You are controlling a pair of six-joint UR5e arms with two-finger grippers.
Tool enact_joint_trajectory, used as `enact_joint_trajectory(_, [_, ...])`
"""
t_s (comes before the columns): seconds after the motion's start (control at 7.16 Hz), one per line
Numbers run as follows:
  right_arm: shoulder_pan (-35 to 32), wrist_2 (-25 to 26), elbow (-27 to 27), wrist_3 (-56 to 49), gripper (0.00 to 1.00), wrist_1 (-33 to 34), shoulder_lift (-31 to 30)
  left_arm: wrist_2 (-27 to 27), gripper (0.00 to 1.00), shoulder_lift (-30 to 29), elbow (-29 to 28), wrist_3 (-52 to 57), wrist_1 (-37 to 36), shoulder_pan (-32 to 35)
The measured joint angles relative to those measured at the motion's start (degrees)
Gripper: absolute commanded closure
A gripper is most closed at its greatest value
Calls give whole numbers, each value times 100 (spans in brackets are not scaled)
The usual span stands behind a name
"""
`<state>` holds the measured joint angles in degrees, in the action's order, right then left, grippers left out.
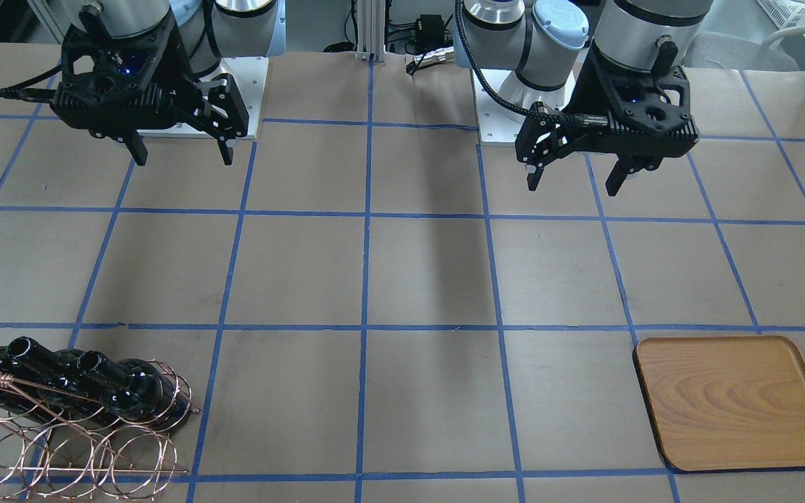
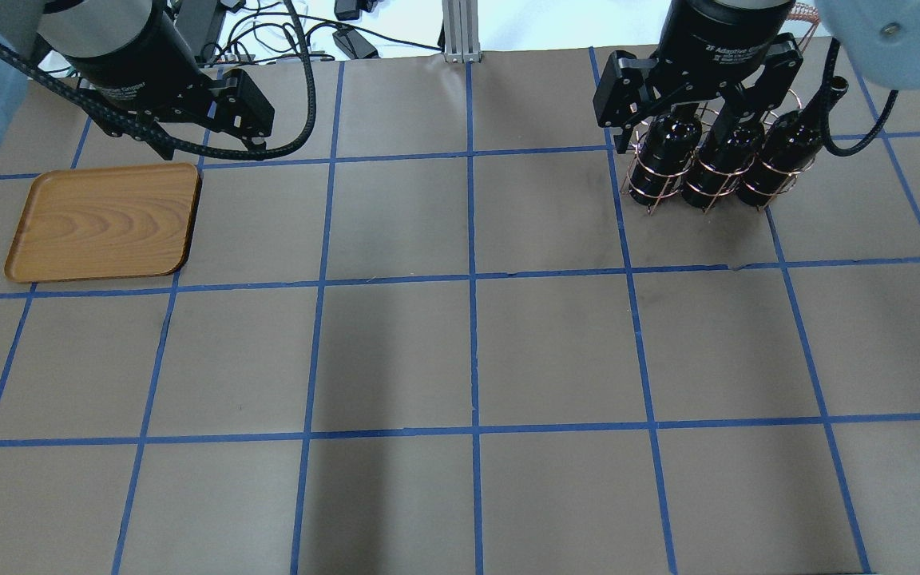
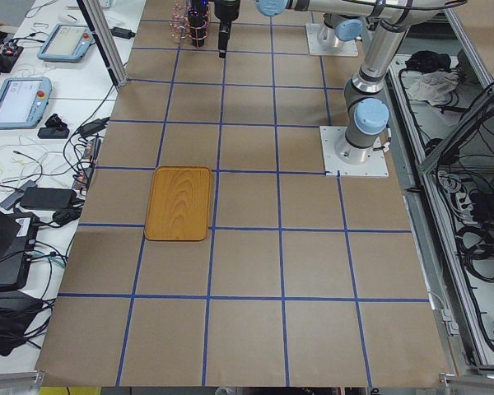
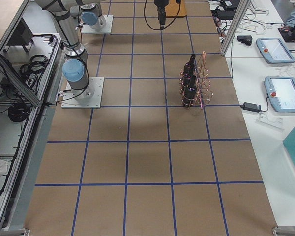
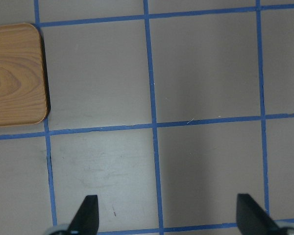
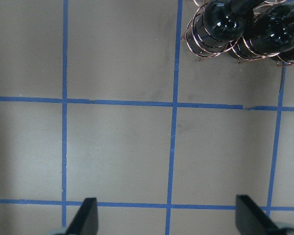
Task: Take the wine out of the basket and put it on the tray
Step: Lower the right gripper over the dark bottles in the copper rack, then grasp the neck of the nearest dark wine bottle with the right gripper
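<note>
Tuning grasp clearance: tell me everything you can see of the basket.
The basket is a copper-coloured thin-wire rack of joined round rings with a coiled wire handle. It stands upright on the table, near the far edge on the robot's right. Three dark bottles stand in its robot-side rings; the operator-side rings look empty. The open right gripper hangs clear of it.

Table (image 2: 556, 343), covered in brown paper and ruled into squares by blue tape lines (image 2: 472, 279). A wooden tray (image 2: 105, 222) is laid flat at the far left; a wire basket (image 2: 644, 182) is set at the far right, well apart. Two white base plates (image 3: 355, 151) are seen at the robot's edge.
</note>
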<state>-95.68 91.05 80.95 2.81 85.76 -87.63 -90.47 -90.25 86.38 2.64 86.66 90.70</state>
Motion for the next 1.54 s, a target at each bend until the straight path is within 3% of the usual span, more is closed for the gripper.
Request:
enact_joint_trajectory(0.7, [76, 36, 1, -51, 0, 206, 297, -33, 0, -2, 2, 36, -8, -1])
enact_joint_trajectory(0.98, [490, 195, -101, -246, 0, 699, 691, -39, 0, -2, 2, 43, -9, -8])
enact_joint_trajectory(1.54, [1479, 195, -418, -1670, 0, 1396, 1486, -49, 0, -12, 8, 50, -9, -9])
